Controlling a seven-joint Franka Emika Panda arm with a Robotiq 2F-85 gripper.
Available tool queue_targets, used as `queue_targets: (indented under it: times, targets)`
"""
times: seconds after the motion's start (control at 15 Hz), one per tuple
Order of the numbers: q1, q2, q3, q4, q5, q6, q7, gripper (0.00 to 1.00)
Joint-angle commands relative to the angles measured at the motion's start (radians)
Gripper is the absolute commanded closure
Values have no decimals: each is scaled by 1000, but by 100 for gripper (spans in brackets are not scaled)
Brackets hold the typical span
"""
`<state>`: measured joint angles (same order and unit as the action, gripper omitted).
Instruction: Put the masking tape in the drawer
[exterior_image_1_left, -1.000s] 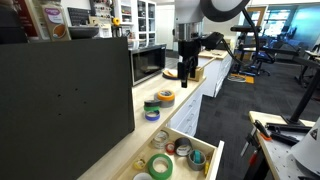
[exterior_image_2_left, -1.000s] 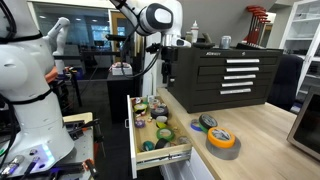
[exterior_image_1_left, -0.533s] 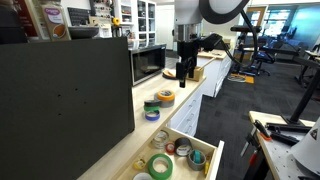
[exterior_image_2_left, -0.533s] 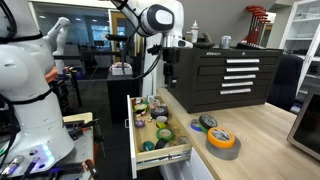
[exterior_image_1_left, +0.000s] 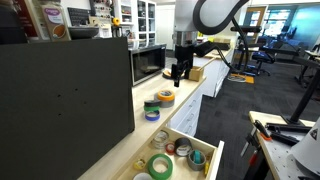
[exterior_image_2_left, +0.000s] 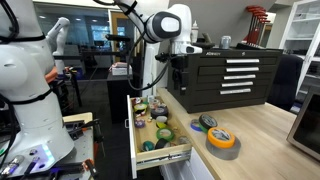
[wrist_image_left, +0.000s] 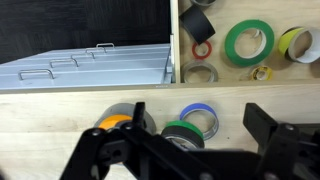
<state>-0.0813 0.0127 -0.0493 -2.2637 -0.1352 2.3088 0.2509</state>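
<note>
The masking tape (exterior_image_1_left: 166, 97) is a tan-orange roll lying on a grey roll on the wooden counter, next to a green roll (exterior_image_1_left: 151, 104) and a blue roll (exterior_image_1_left: 152, 115). It also shows in the other exterior view (exterior_image_2_left: 222, 137) and, partly hidden by my finger, in the wrist view (wrist_image_left: 113, 122). The drawer (exterior_image_1_left: 186, 120) stands pulled out with several tape rolls inside; it also shows in the other exterior view (exterior_image_2_left: 166, 155) and the wrist view (wrist_image_left: 232, 74). My gripper (wrist_image_left: 200, 130) is open and empty, hanging above the rolls on the counter (exterior_image_1_left: 178, 74).
A dark tool cabinet with handles (exterior_image_2_left: 222, 75) stands on the counter. A microwave (exterior_image_1_left: 148, 62) sits at the back of the counter and a large black panel (exterior_image_1_left: 65, 100) fills the near side. A white robot (exterior_image_2_left: 25, 80) stands by the drawer.
My arm has shifted sideways over the counter toward the tape rolls. The rolls and the drawer have not moved. The gripper stays open.
</note>
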Motion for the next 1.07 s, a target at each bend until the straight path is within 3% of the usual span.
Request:
queue_targets:
  times: [0.0,0.53,1.0]
  targets:
    - [-14,72,-35,50,17,47,-10,0]
    - [-32,298,-100,228,41,141,-4,0]
    - [-57,460,-101,374,89,178,-69,0]
